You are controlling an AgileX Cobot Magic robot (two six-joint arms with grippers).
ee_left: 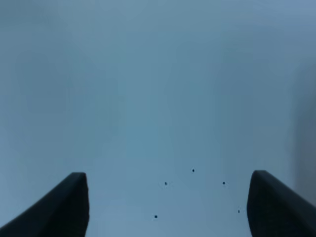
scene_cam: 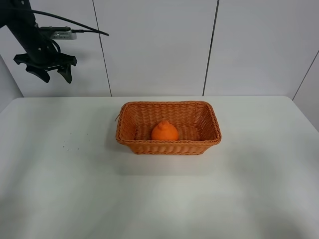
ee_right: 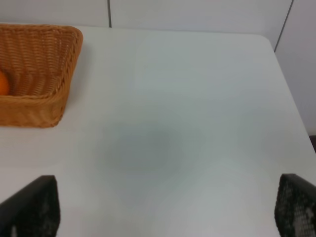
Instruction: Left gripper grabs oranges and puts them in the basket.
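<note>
The orange [scene_cam: 164,131], round with a bumped top, lies inside the wicker basket [scene_cam: 209,124] at the table's middle. In the right wrist view the basket [ee_right: 44,74] shows with a sliver of the orange [ee_right: 3,84] at the frame's edge. My left gripper [scene_cam: 50,73] hangs high at the far left, well away from the basket, fingers splayed open and empty. Its left wrist view shows both fingertips [ee_left: 64,207] wide apart over bare table. My right gripper [ee_right: 165,212] is open and empty above the table, to the right of the basket; it is out of the exterior view.
The white table [scene_cam: 159,199] has a few small dark specks [scene_cam: 75,139] on its left side, also seen in the left wrist view [ee_left: 192,170]. White wall panels [scene_cam: 154,45] stand behind the table. The table's right edge [ee_right: 291,98] shows in the right wrist view.
</note>
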